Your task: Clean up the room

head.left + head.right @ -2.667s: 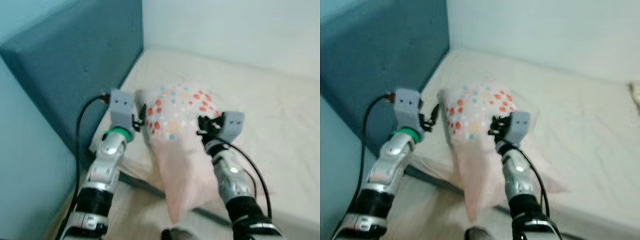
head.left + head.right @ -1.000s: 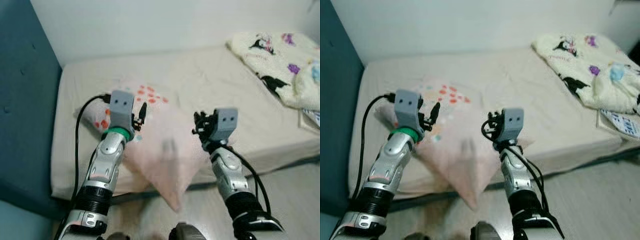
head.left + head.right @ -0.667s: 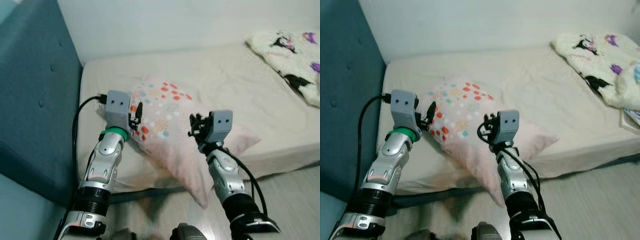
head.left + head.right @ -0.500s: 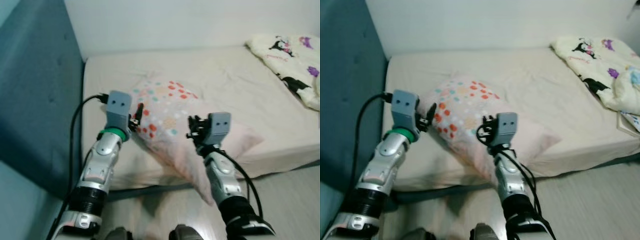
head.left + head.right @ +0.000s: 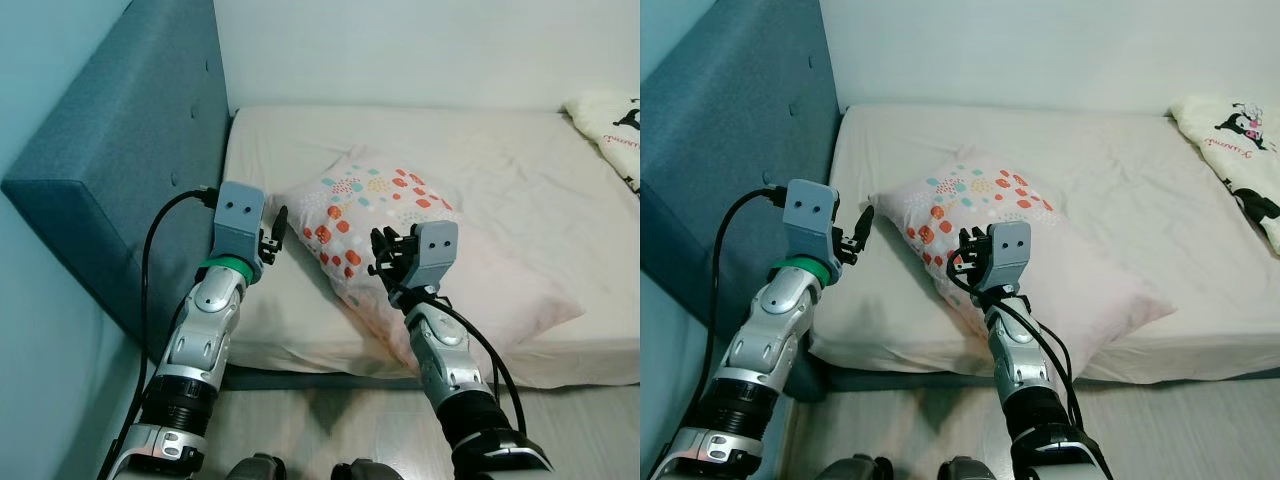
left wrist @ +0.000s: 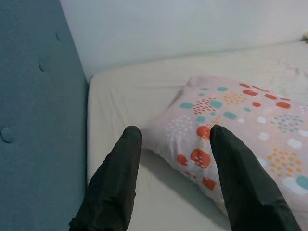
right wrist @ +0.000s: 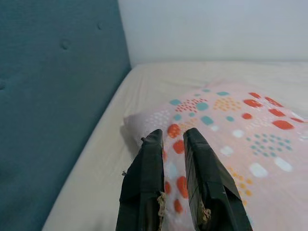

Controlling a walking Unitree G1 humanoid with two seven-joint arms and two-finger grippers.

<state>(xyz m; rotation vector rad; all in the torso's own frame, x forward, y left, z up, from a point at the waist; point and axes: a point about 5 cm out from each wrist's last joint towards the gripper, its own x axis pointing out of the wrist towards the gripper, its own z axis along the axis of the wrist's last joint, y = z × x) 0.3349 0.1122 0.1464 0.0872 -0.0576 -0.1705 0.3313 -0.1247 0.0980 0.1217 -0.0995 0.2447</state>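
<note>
Your right tool (image 5: 383,262) is covering part of the pillow (image 5: 440,270), but its fingers are not pinching fabric. The printed blanket (image 5: 1230,135) is running off the picture's edge. The bed (image 5: 300,160) is showing its own far corner beside the headboard (image 5: 130,170).

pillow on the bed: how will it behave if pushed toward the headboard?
The pillow looks soft and puffy, so it would likely dent and fold rather than slide whole. It probably drags on the bed sheet. It seems light for its bulk.
</note>
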